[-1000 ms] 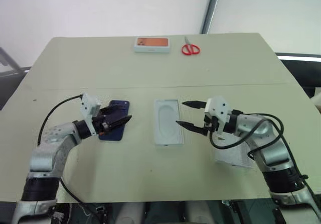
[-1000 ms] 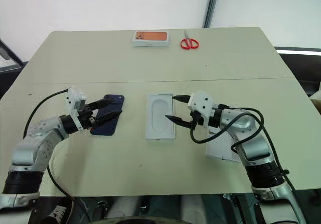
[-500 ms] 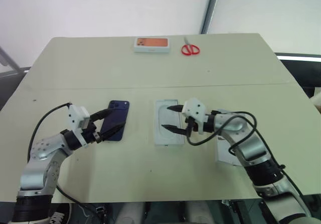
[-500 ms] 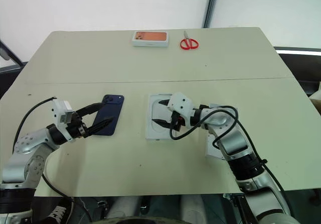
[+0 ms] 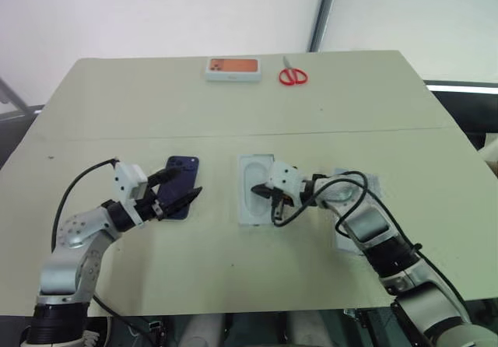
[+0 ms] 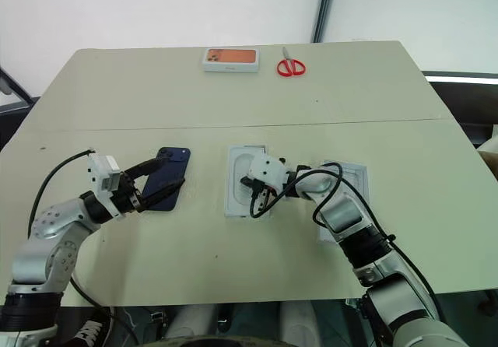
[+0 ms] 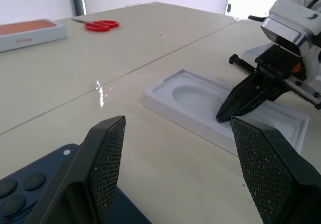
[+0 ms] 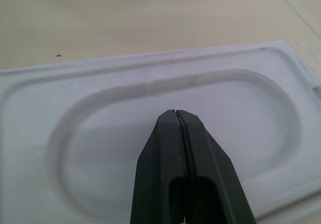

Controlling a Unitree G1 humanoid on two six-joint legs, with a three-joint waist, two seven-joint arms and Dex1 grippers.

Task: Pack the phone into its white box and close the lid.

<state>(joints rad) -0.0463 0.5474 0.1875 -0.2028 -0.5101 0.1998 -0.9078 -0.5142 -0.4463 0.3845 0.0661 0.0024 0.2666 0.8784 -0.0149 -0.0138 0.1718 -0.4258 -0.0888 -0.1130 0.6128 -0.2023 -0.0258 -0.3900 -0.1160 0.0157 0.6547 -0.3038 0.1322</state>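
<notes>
1. Right wrist view gives you the right claw [image 8: 176, 114] with its 2 black fingers pressed flat together, nothing between them, the tip hovering over the rounded recess of the flat white insert [image 8: 150, 91]. Pinched like that, it looks set to poke or pry the insert, not grasp it.
2. In the left eye view, the insert [image 5: 255, 189] lies mid-bench, and you can see the right claw [image 5: 270, 194] reaching in from the robot's right.
3. The phone [image 5: 180, 196] lies flat on the bench [image 5: 233, 113], back up, just beside the insert on the robot's left. The left claw [image 5: 180, 189] hangs over its near end, fingers spread wide and holding nothing, probably waiting to pick it up.
4. A white tray-like piece [image 6: 354, 177] lies behind the right forearm; you cannot tell from here whether it is the white box or the lid.
5. At the bench's far edge sit a white box with orange picture [image 5: 233, 68] and red scissors [image 5: 293, 75], well apart from the work.
6. Judging by this, you have not yet begun packing.
</notes>
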